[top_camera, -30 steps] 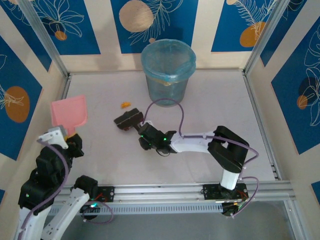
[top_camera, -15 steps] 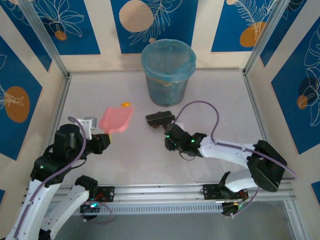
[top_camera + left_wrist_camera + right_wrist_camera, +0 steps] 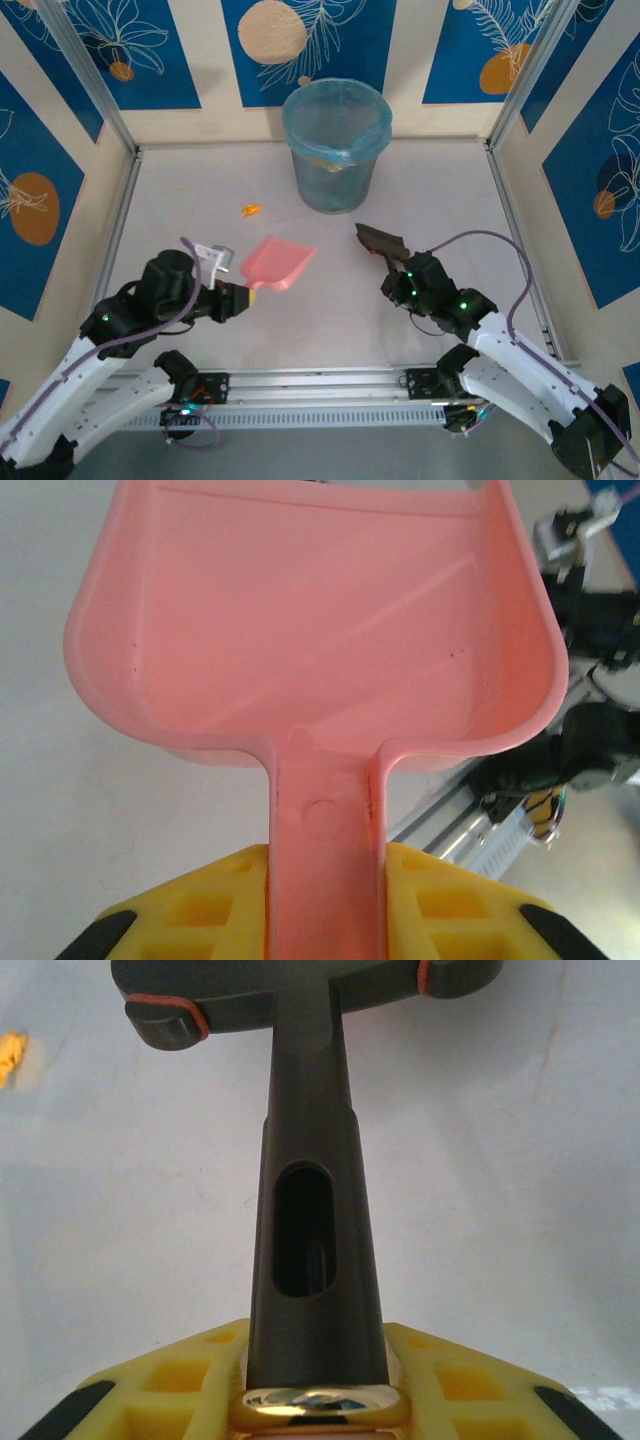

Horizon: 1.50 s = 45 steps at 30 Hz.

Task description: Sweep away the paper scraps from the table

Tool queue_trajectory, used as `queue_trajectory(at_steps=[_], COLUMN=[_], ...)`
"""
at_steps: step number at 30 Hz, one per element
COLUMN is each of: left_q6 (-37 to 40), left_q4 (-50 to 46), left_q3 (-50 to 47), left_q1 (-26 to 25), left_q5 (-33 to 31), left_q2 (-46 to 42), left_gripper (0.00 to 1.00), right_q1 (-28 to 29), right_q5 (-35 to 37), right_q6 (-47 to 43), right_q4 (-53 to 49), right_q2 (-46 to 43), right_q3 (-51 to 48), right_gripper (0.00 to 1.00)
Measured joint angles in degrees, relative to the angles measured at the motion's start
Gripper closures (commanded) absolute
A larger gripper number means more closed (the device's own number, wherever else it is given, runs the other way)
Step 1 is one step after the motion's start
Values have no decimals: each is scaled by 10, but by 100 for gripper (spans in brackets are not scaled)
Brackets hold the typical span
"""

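Note:
One orange paper scrap [image 3: 250, 209] lies on the table [image 3: 330, 325], left of the bin; it shows again as an orange speck [image 3: 12, 1052] at the left edge of the right wrist view. My left gripper [image 3: 248, 292] [image 3: 322, 880] is shut on the handle of the pink dustpan [image 3: 278, 264] [image 3: 310, 620], whose pan is empty and points toward the table's middle. My right gripper [image 3: 405, 270] [image 3: 316, 1380] is shut on the handle of a dark brush [image 3: 380, 240] [image 3: 310, 1210], right of the dustpan and apart from it.
A translucent blue bin [image 3: 335, 140] with a liner stands at the back centre. Aluminium rails [image 3: 320, 382] edge the table, and patterned blue-and-cream walls close it on three sides. The right arm's base shows beyond the dustpan [image 3: 600, 740].
The left arm carried the dustpan from the far left toward the middle and lowered it. The right arm swung the brush from left of centre to the right.

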Motion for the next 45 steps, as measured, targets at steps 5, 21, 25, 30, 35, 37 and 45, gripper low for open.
queue_trajectory(at_steps=[5, 21, 25, 30, 35, 37, 45], left_q6=[-11, -3, 5, 23, 44, 49, 75], left_q4=[44, 217, 239, 254, 254, 254, 253], left_q3=[-13, -62, -42, -18, 13, 25, 79], left_q1=[-135, -273, -274, -274, -273, -270, -257], left_q5=[-91, -215, -228, -244, -254, -256, -258], left_q2=[70, 392, 433, 455, 489, 501, 560], left_gripper=[100, 100, 100, 100, 100, 100, 100], right_q1=[-49, -115, -133, -166, -185, -185, -158], right_q5=[-54, -156, -169, -162, -113, -101, -12], right_q6=[0, -16, -31, -63, -114, -133, -182], right_q4=[-19, -107, -128, -145, -171, -171, -176], right_q2=[-9, 0, -10, -12, 40, 61, 151], right_q3=[4, 99, 119, 140, 160, 163, 181], right_gripper=[100, 100, 100, 100, 100, 100, 100])
